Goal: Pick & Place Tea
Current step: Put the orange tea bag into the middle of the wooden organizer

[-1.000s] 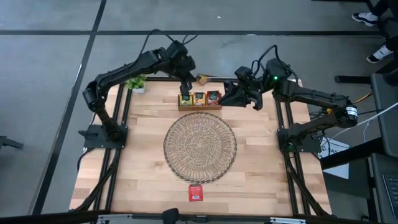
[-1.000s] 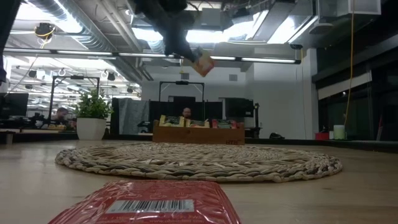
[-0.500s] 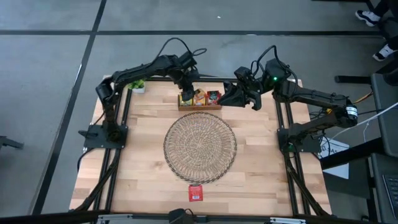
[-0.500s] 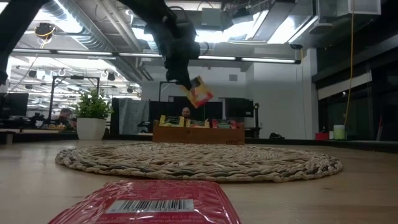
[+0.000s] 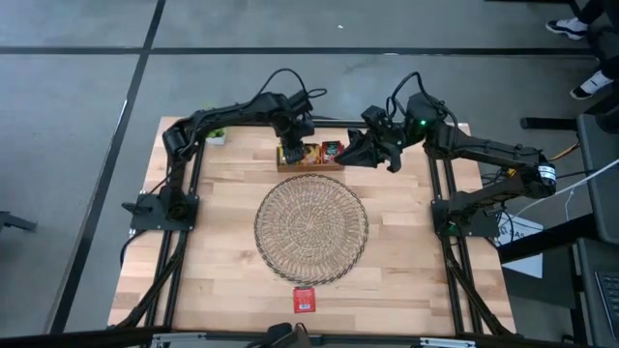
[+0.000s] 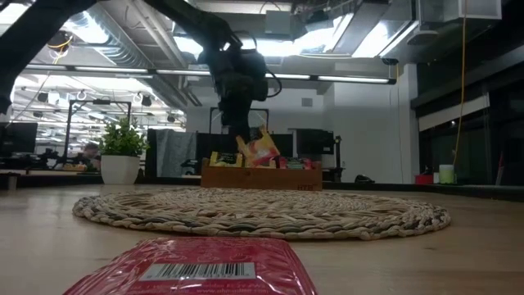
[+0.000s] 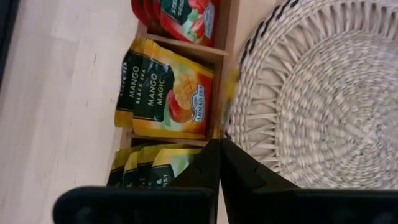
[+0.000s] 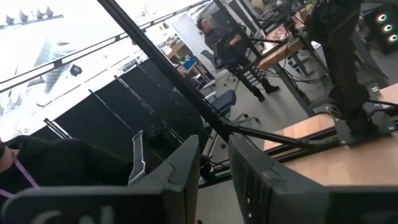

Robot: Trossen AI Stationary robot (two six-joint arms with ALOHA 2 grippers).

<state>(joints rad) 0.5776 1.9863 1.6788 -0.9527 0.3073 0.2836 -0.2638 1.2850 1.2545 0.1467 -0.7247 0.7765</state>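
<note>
My left gripper point(image 6: 242, 136) hangs low over a wooden box point(image 6: 260, 176) at the table's far edge, shut on an orange-and-yellow tea sachet point(image 6: 262, 150). The box point(image 5: 310, 157) holds upright sachets: red ones point(image 7: 180, 15), yellow mango ones point(image 7: 168, 93) and yellow-green ones point(image 7: 146, 169). One red sachet point(image 5: 304, 300) lies flat near the front edge, large in the low view point(image 6: 196, 266). My right gripper point(image 5: 354, 151) is raised to the right of the box, pointing level; its fingers point(image 8: 186, 163) stand slightly apart with nothing between them. My left gripper pinches the sachet's upper edge point(image 6: 248, 142) between its two fingers, which come from above and slant down. The sachet hangs tilted below the fingertips at the level of the box's top. I cannot tell whether its lower end touches the box or the sachets inside.
A round wicker mat point(image 5: 310, 229) fills the table's middle, right in front of the box. A small potted plant point(image 5: 214, 134) stands at the far left corner. Bare wood lies left and right of the mat. People sit in the room beyond.
My left gripper has come down toward the wooden box and tipped more steeply downward, staying shut. The sachet it carries has dropped from high above the table to the box's top.
</note>
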